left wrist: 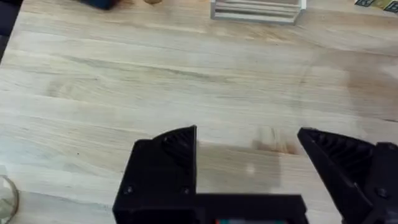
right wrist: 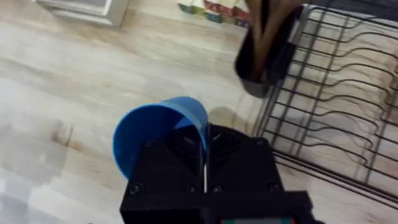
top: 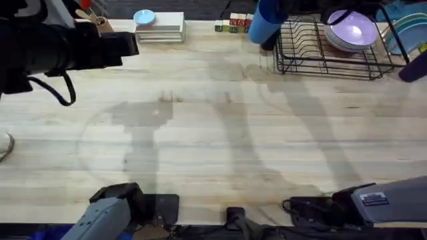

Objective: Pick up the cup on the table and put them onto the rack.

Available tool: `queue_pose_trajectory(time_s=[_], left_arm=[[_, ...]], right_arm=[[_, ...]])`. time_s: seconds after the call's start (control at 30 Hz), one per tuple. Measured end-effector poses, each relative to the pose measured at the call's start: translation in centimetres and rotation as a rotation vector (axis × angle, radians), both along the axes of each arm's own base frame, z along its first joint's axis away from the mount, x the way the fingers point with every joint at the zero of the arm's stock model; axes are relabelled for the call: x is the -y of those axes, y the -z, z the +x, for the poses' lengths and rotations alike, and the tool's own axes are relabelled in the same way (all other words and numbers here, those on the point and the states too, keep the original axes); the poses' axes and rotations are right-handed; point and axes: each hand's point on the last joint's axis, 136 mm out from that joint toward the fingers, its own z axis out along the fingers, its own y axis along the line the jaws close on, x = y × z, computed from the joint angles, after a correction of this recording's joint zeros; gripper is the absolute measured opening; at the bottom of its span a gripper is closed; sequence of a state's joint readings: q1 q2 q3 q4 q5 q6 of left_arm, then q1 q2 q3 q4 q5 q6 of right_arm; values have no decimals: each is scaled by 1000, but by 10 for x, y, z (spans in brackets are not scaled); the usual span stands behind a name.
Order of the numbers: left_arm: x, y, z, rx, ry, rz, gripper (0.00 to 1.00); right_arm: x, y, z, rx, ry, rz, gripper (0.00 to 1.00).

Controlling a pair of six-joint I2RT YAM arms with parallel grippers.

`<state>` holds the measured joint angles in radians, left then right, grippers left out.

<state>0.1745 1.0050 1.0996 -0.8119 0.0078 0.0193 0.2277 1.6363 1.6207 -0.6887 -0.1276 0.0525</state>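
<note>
Right jaws clamped on the cup's (right wrist: 155, 134) rim beside the rack (right wrist: 336, 106) (left jaws (left wrist: 249, 162) agape, empty, over bare table (left wrist: 155, 74)).

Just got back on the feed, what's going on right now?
The right tool is shut on the rim of the blue cup and holds it above the table, right beside the black wire rack. The cup is not on the rack yet. The left tool hangs open over bare wood, holding nothing.
</note>
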Motion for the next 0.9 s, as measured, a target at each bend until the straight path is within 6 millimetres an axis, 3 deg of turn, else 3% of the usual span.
queue_pose_trajectory(time_s=[0.37,0.9], left_arm=[[0,0,0,0,0,0,993],[0,0,0,0,0,0,993]], right_arm=[[58,-3,16,18,131,3,30],[114,-37,49,197,254,22,30]])
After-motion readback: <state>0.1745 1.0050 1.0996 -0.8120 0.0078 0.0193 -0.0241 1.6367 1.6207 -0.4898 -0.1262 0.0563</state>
